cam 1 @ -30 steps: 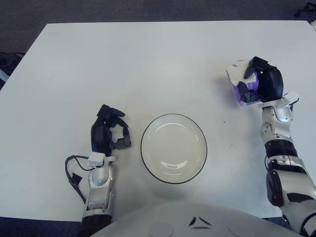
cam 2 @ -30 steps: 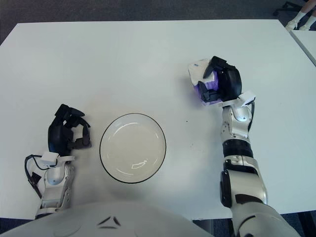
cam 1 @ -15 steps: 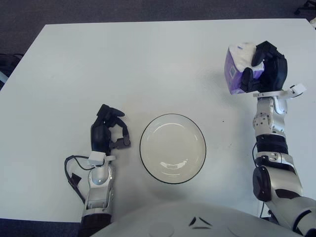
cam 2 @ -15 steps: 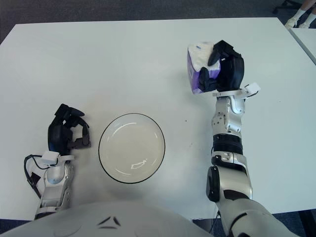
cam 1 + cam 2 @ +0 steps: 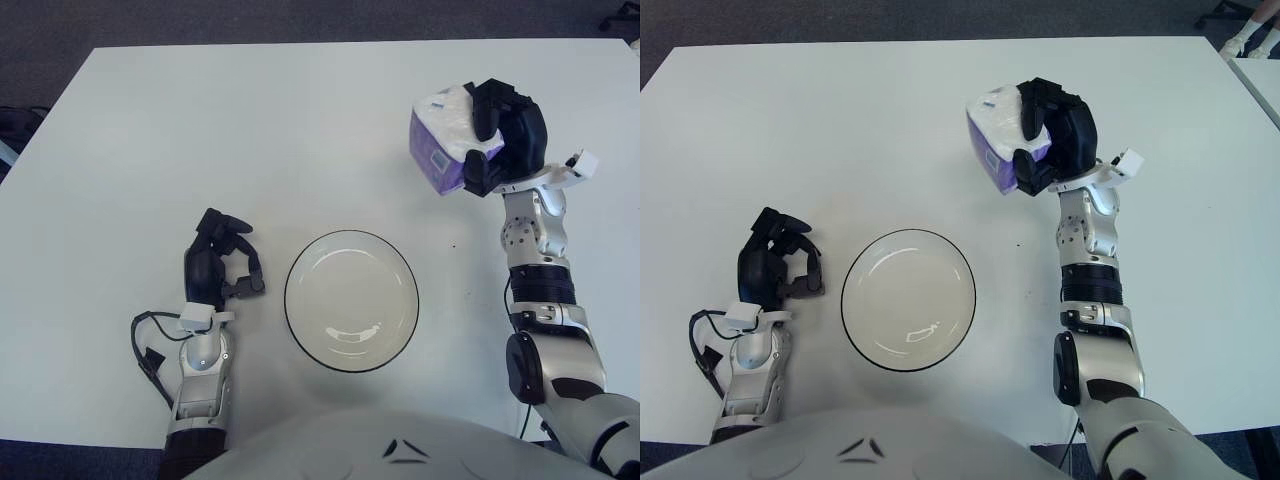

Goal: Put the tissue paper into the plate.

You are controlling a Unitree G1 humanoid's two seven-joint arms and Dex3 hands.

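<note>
Left eye view: right hand (image 5: 510, 140) fingers clamp the tissue paper (image 5: 443, 145), probably light and crushable; left hand (image 5: 215, 270) curled, holding nothing

The right hand (image 5: 505, 140) has lifted the tissue pack (image 5: 447, 150) clear of the bench (image 5: 250, 130) — and carried it leftward, nearer the plate (image 5: 351, 300) — pack now tilted.

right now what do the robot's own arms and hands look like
Both arms are silver-grey metal segments joined by black joints. The left hand and right hand are black, three-fingered and blocky, each mounted on a silver wrist. A small white tab sticks out at each wrist. A black cable loops beside the left forearm. No lettering or markings are readable.
</note>
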